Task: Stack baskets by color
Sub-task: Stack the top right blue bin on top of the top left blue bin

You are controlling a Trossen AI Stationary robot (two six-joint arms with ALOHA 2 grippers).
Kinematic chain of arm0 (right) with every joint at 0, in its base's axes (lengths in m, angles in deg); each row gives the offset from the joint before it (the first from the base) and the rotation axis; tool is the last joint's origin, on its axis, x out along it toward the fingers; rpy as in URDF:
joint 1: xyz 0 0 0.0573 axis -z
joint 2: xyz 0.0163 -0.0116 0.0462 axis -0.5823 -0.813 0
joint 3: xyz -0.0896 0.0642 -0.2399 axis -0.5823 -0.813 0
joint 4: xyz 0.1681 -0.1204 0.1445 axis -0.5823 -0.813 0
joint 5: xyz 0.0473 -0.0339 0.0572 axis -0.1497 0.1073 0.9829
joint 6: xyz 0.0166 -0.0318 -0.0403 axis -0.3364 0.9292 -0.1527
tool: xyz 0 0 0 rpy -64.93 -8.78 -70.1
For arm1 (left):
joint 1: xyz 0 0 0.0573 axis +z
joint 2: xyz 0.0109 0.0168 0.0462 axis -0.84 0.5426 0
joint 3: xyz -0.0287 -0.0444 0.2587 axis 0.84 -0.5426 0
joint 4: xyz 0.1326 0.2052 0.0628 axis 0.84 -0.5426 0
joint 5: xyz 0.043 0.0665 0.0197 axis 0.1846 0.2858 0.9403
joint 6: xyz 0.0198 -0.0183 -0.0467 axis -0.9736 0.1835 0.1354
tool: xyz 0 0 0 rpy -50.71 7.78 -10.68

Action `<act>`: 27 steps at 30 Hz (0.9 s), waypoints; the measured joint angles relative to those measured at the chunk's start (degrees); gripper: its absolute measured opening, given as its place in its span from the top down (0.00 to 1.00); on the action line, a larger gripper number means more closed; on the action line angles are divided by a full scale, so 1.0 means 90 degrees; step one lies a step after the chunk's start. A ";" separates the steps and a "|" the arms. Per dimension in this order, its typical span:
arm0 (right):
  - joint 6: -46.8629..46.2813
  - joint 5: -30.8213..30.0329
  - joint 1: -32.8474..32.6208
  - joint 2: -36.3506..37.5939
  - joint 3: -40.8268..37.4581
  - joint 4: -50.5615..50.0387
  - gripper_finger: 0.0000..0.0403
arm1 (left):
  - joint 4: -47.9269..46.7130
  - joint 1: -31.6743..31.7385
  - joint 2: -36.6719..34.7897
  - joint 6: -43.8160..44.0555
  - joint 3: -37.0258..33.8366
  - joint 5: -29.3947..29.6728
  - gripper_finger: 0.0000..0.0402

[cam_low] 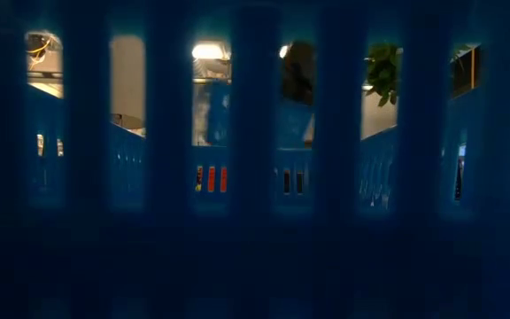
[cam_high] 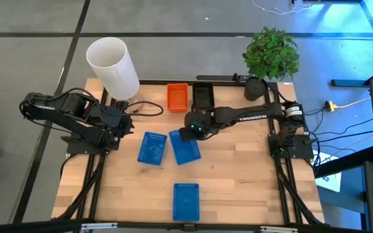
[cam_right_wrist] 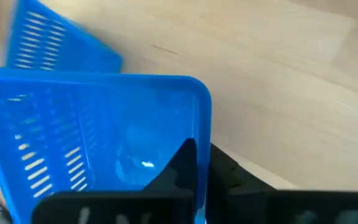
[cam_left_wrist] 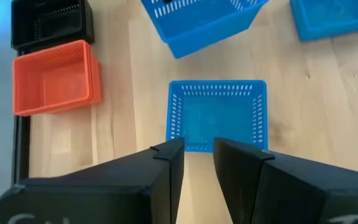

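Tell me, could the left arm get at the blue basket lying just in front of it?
Probably yes: the left tool points at that blue basket, with only bare table between.

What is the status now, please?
Right gripper shut on middle blue basket wall. Left gripper idle, fingers apart. Nothing in the way.

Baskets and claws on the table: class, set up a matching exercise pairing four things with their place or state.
Things:
1. orange basket
2. black basket
3. right claw
4. left claw

States:
A. shut on a blue basket's wall
B. open, holding nothing
C. at the far edge, nearer the white cylinder
D. at the far edge, nearer the plant

Pairs: 1-C, 2-D, 3-A, 4-B
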 joint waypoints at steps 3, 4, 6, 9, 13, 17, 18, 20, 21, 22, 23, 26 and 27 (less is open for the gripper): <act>-0.0106 -0.0304 -0.0137 0.0000 0.0414 -0.0091 0.99 | -0.0094 0.0000 -0.0062 0.0000 -0.0005 0.0052 0.81; -0.0110 -0.0406 -0.0173 0.0000 0.0551 -0.0089 0.99 | -0.0084 0.0000 -0.0092 0.0000 -0.0005 0.0065 0.81; -0.0115 -0.0667 -0.0246 0.0000 0.0841 -0.0051 1.00 | -0.0078 0.0000 -0.0154 0.0002 -0.0002 0.0070 0.81; -0.0152 -0.1136 -0.0349 0.0000 0.1075 0.0383 1.00 | -0.0078 0.0000 -0.0204 -0.0032 -0.0002 0.0071 0.81; -0.0288 -0.1892 -0.0469 -0.0080 0.1131 0.1447 1.00 | -0.0135 0.0000 -0.0332 -0.0228 -0.0002 0.0071 0.81; -0.0422 -0.2034 -0.0499 -0.0456 0.1129 0.2495 1.00 | -0.0174 0.0000 -0.0493 -0.0384 -0.0002 0.0071 0.81; -0.0424 -0.2035 -0.0499 -0.0562 0.1127 0.2659 1.00 | -0.0179 0.0000 -0.0515 -0.0384 -0.0002 0.0069 0.81; -0.0442 -0.2034 -0.0499 -0.0765 0.1127 0.3146 1.00 | -0.0233 0.0000 -0.0617 -0.0386 -0.0003 0.0069 0.81; -0.0448 -0.2033 -0.0505 -0.0861 0.1148 0.3251 1.00 | -0.0257 0.0000 -0.0663 -0.0384 -0.0005 0.0064 0.81; -0.0448 -0.2032 -0.0508 -0.0943 0.1188 0.3269 1.00 | -0.0251 0.0000 -0.0680 -0.0384 -0.0002 0.0042 0.81; -0.0451 -0.2033 -0.0523 -0.1037 0.1248 0.3262 1.00 | -0.0251 0.0000 -0.0724 -0.0383 0.0001 0.0039 0.81; -0.0476 -0.1975 -0.0558 -0.1284 0.1407 0.3252 1.00 | -0.0233 0.0000 -0.0850 -0.0381 0.0000 0.0025 0.81; -0.0491 -0.1933 -0.0577 -0.1378 0.1472 0.3275 1.00 | -0.0229 0.0000 -0.0867 -0.0381 0.0000 0.0025 0.81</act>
